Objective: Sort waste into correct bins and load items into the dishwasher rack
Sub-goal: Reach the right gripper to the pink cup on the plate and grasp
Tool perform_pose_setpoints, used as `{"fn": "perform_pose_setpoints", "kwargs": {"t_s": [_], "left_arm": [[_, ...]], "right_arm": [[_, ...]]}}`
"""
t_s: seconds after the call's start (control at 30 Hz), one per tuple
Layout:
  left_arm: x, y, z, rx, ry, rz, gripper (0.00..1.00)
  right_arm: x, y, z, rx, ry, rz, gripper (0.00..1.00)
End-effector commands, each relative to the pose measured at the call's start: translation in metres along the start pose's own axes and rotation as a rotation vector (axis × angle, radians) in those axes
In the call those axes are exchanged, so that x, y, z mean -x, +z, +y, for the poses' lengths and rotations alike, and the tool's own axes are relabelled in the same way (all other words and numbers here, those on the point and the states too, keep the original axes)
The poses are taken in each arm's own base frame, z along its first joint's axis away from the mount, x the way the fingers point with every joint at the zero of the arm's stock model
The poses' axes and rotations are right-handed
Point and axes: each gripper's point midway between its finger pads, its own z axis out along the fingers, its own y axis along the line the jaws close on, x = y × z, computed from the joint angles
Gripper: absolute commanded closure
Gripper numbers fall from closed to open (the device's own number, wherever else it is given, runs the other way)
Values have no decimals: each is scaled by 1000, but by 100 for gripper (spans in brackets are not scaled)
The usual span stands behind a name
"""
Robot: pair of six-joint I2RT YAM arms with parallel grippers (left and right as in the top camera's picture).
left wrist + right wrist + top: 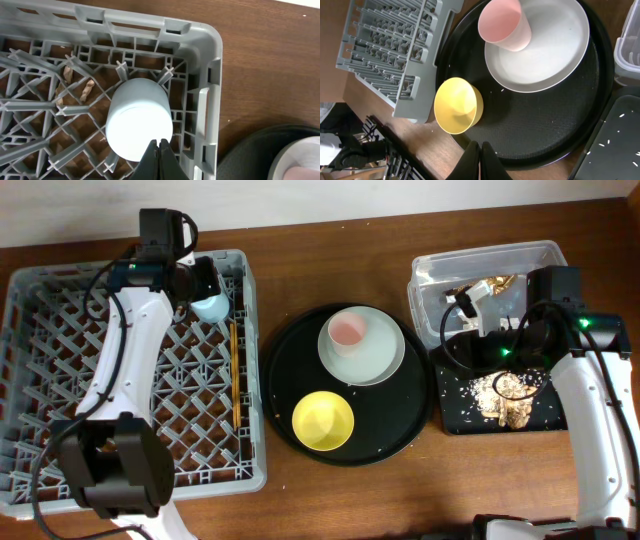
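The light blue cup (212, 307) stands upside down in the far right corner of the grey dishwasher rack (60, 280); it also shows in the left wrist view (137, 117). My left gripper (159, 146) is shut and empty just above its edge. The chopsticks (234, 370) lie in the rack. The pink cup (348, 332) stands on the white plate (385, 355), beside the yellow bowl (322, 420). My right gripper (480, 149) is shut and empty, raised between the round tray and the bins. The gold wrapper (497, 283) lies in the clear tub (430, 270). Food scraps (505, 392) lie on the black rectangular tray (455, 415).
The large round black tray (410, 420) holds the plate and bowl between the rack and the bins. The right wrist view shows the pink cup (504, 25), plate (550, 55), yellow bowl (457, 105) and rack corner (390, 45). Brown scraps (67, 75) lie under the rack floor.
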Motion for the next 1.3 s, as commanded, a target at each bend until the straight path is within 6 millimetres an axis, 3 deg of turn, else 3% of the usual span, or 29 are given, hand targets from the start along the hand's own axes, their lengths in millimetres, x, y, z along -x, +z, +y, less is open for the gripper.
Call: {"fn": "perform_pose_setpoints", "kwargs": {"t_s": [0.0, 0.13, 0.23, 0.3, 0.33, 0.37, 0.4, 0.43, 0.5, 0.6, 0.67, 0.7, 0.8, 0.87, 0.9, 0.93, 1.0, 1.1, 1.27], "left_arm": [[-19, 43, 8, 37, -14, 87, 100], [-61, 104, 19, 71, -16, 228, 99], [-65, 110, 20, 74, -16, 241, 96], [-37, 83, 14, 57, -16, 166, 96], [-21, 64, 10, 45, -16, 118, 95], [-7, 44, 6, 35, -16, 74, 94], [13, 4, 3, 19, -18, 2, 86], [24, -34, 2, 5, -31, -51, 77], [34, -113, 2, -42, -48, -148, 30], [13, -192, -2, -100, -46, -187, 7], [-6, -209, 1, -94, -48, -149, 5], [-24, -212, 0, -104, -51, -83, 4], [-66, -200, 2, -91, -16, 89, 3], [-81, -191, 0, -87, -2, 145, 3], [-90, -183, -2, -86, 7, 176, 3], [-97, -177, -5, -87, 17, 201, 3], [-110, -166, -9, -88, 34, 239, 5], [-114, -159, -11, -90, 41, 248, 7], [-110, -158, -12, -94, 41, 234, 7]], "right_arm": [[-1, 0, -2, -3, -6, 0, 94], [-1, 0, -2, -3, -6, 0, 94], [-1, 0, -2, -3, -6, 0, 95], [-1, 0, -2, -3, -5, 0, 74], [-1, 0, -2, -1, -5, 0, 53], [-1, 0, -1, 2, 4, -1, 25], [-2, 0, -1, 3, 29, 2, 12], [-2, 0, -1, 3, 48, 2, 12], [0, 1, -1, 1, 40, -1, 21], [10, 14, -6, -118, 25, 2, 30], [19, 33, 5, -204, -64, 10, 30], [27, 52, 21, -275, -181, 3, 30], [49, 86, 36, -514, -404, -44, 38], [51, 111, 46, -528, -461, -37, 44], [50, 130, 51, -512, -483, -25, 53], [50, 147, 50, -506, -493, -13, 60], [52, 182, 35, -517, -501, 11, 64], [50, 209, 17, -540, -499, 34, 76], [43, 227, 6, -546, -494, 69, 78]]}}
